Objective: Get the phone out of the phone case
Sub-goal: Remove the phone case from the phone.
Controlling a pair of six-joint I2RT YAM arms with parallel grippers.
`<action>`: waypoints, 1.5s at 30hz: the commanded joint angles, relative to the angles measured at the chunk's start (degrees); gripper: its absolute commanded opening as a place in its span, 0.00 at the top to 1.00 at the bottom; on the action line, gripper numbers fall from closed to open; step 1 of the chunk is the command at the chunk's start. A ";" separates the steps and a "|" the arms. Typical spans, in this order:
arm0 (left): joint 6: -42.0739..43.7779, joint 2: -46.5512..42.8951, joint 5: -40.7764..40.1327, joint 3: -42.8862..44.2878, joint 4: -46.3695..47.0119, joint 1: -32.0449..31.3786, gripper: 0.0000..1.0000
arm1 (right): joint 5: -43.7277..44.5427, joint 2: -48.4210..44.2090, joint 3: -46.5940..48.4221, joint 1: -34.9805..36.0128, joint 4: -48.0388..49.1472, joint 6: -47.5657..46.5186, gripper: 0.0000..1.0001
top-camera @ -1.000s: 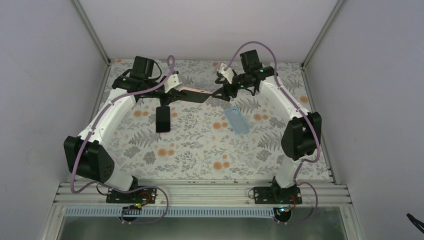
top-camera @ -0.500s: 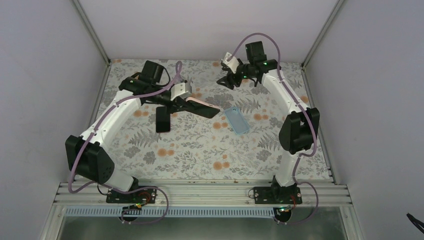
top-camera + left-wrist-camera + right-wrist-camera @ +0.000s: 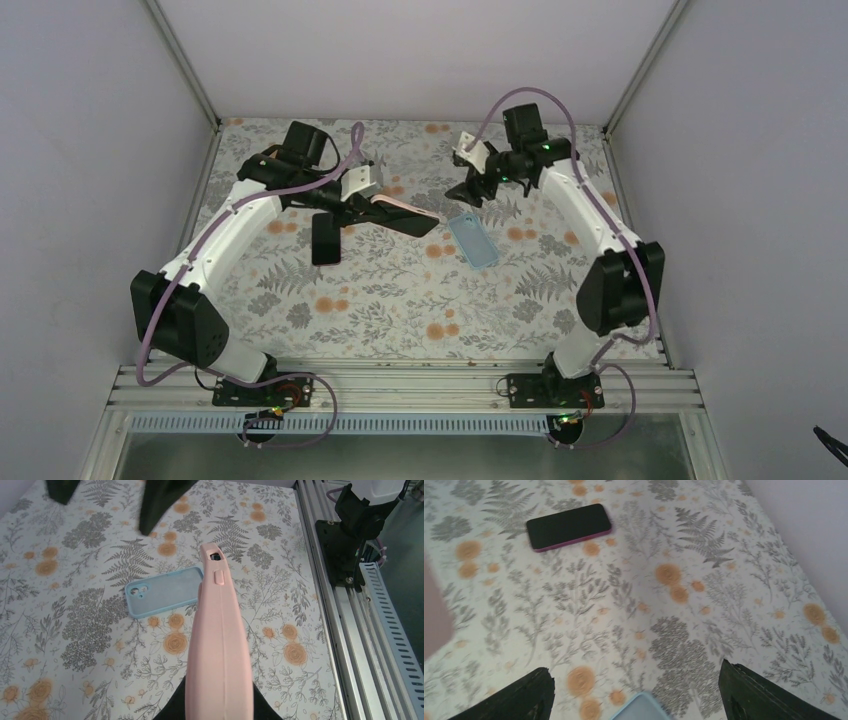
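My left gripper [image 3: 362,204] is shut on a pink phone case [image 3: 405,214] and holds it above the table, edge up; its dark face shows in the top view. In the left wrist view the pink case [image 3: 218,630] runs up from my left gripper [image 3: 218,702]. My right gripper [image 3: 468,190] is open and empty, hovering well above the far end of a light blue case [image 3: 473,241] that lies flat. In the right wrist view my right gripper [image 3: 636,697] straddles the blue case's corner [image 3: 642,709].
A black phone with a magenta rim [image 3: 325,238] lies screen up on the flowered table left of centre, also in the right wrist view [image 3: 569,526]. The blue case shows in the left wrist view [image 3: 162,591]. The aluminium rail [image 3: 350,630] runs along the near edge.
A second ago both grippers met at the pink case. My right gripper has moved slightly away, toward the blue case. My left gripper has carried the pink case slightly nearer.
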 commanded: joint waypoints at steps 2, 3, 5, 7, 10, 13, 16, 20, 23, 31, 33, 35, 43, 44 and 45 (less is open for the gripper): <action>0.19 -2.04 2.40 0.52 2.60 0.14 0.98 | -4.05 -8.03 -6.02 0.16 -3.45 -4.10 0.15; 0.15 -2.04 2.17 0.61 2.61 0.14 0.98 | -4.56 -8.62 -6.75 0.30 -3.60 -4.01 0.15; 0.06 -2.07 1.85 0.64 2.68 0.14 0.98 | -5.49 -9.49 -7.73 0.69 -3.93 -3.86 0.15; -0.15 -2.11 1.34 0.51 2.94 0.14 0.98 | -5.84 -9.88 -8.44 1.49 -4.31 -3.77 0.16; -0.29 -2.12 1.01 0.52 3.04 0.15 0.98 | -5.81 -9.67 -8.95 2.67 -3.74 -3.26 0.17; -0.53 -2.07 1.01 0.46 3.20 0.14 0.98 | -6.00 -9.15 -8.88 3.36 -2.84 -2.56 0.18; -0.62 -2.16 0.92 0.45 3.26 0.14 0.98 | -6.05 -8.43 -8.50 3.66 -2.35 -2.16 0.19; -0.82 -2.01 0.76 0.66 3.48 0.17 0.98 | -6.40 -7.93 -7.92 3.71 -2.41 -2.31 0.20; -0.93 -1.81 0.83 0.72 3.61 0.14 0.98 | -6.63 -7.69 -7.84 3.75 -2.32 -2.29 0.20; -1.16 -1.52 0.53 0.81 3.75 0.17 0.98 | -7.62 -7.29 -7.30 3.84 -3.18 -2.64 0.21; -1.17 -1.34 0.49 0.81 3.79 0.19 0.98 | -7.80 -7.39 -7.34 3.91 -3.19 -2.59 0.21; -1.25 -1.33 0.48 0.81 3.91 0.17 0.98 | -7.81 -7.27 -7.02 4.08 -3.44 -2.68 0.21; -1.50 -0.98 0.95 0.97 4.06 0.14 0.98 | -6.71 -6.32 -6.76 4.28 -2.17 -2.08 0.22; -1.52 -0.97 1.07 0.98 4.02 0.09 0.98 | -6.46 -6.19 -6.85 4.28 -1.86 -2.05 0.22; -1.64 -0.86 1.22 1.01 3.97 0.08 0.98 | -6.41 -6.09 -6.98 4.28 -1.36 -1.90 0.22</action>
